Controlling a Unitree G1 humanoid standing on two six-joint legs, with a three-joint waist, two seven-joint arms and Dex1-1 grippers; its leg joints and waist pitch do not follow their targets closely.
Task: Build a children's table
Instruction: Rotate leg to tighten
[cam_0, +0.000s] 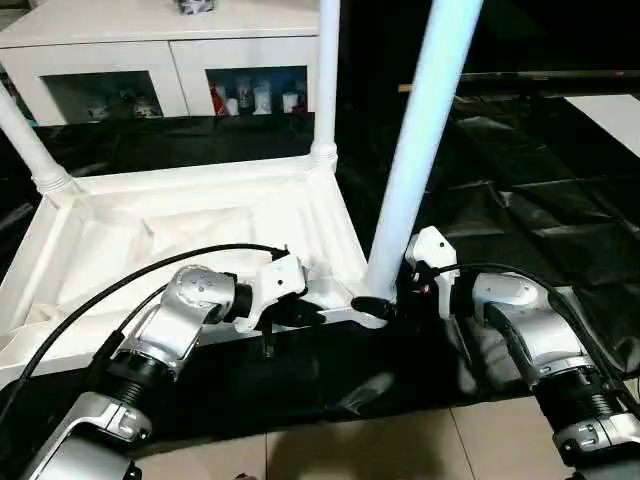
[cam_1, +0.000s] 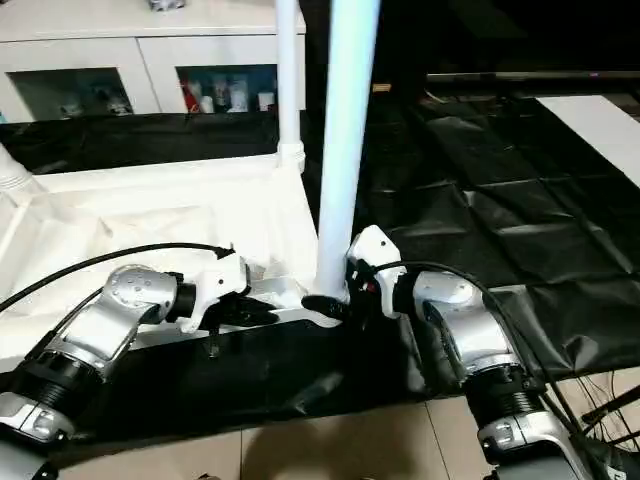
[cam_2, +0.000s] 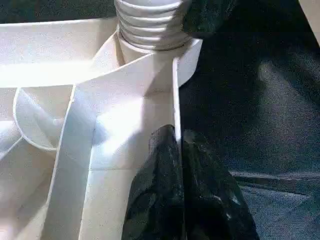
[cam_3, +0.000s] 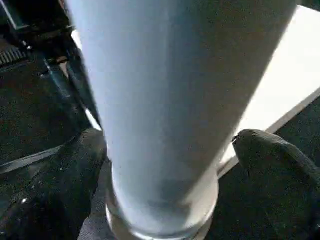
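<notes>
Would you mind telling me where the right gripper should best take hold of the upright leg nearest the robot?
Low on the nearest leg, just above its corner socket. It stands upright and widens toward the base, so come in level from the robot's right, where the open right gripper already straddles it.

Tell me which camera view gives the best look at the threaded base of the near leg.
The left wrist view: the near leg shows its ridged threads entering the corner socket. The right wrist view has the leg's smooth shaft between the right gripper's open fingers. The eye views show the leg's shaft, threads hidden.
</notes>
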